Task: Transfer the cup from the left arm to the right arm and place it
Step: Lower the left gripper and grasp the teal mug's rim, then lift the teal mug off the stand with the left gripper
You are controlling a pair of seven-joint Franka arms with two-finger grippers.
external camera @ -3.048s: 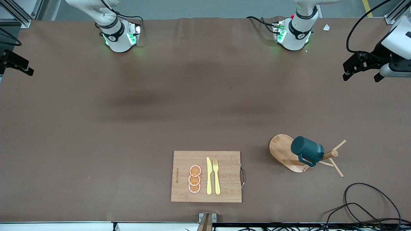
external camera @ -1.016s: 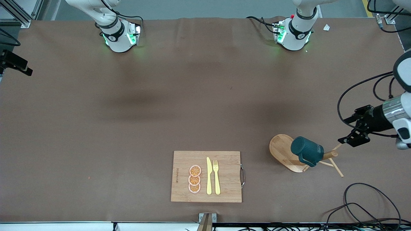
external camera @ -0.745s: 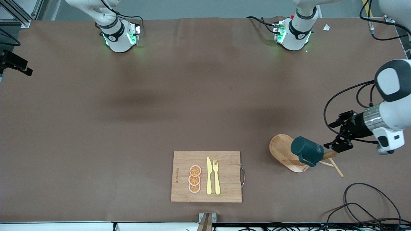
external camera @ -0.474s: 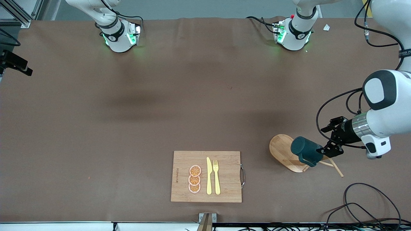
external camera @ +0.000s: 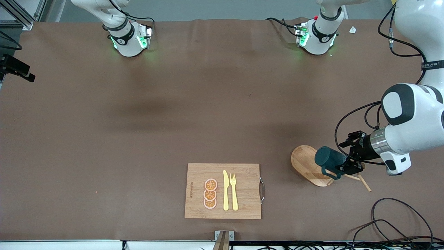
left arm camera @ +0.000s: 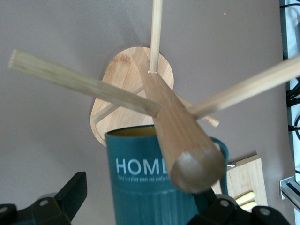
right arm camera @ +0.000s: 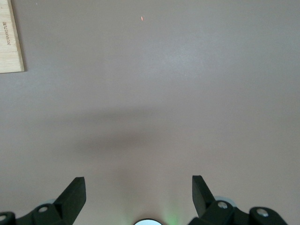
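The dark teal cup (external camera: 329, 160) hangs by its handle on a wooden mug tree (external camera: 303, 161) toward the left arm's end of the table. In the left wrist view the cup (left arm camera: 140, 187) shows pale lettering, with the tree's post (left arm camera: 178, 131) in front of it. My left gripper (external camera: 341, 158) is open, level with the cup; its fingers (left arm camera: 70, 197) stand either side of the cup's wall, with a gap showing on one side. My right gripper (external camera: 17, 67) waits at the right arm's end of the table, open and empty (right arm camera: 138, 192).
A wooden cutting board (external camera: 242, 187) lies near the front edge with a yellow knife (external camera: 225, 190), a fork (external camera: 233, 191) and orange slices (external camera: 210, 193). Black cables (external camera: 392, 222) lie near the corner at the left arm's end. The tree's pegs (left arm camera: 79, 82) stick out around the cup.
My left arm has come down from the table's edge and moved in on the mug tree; its open fingers now straddle the cup. The cup and the right arm have not moved.
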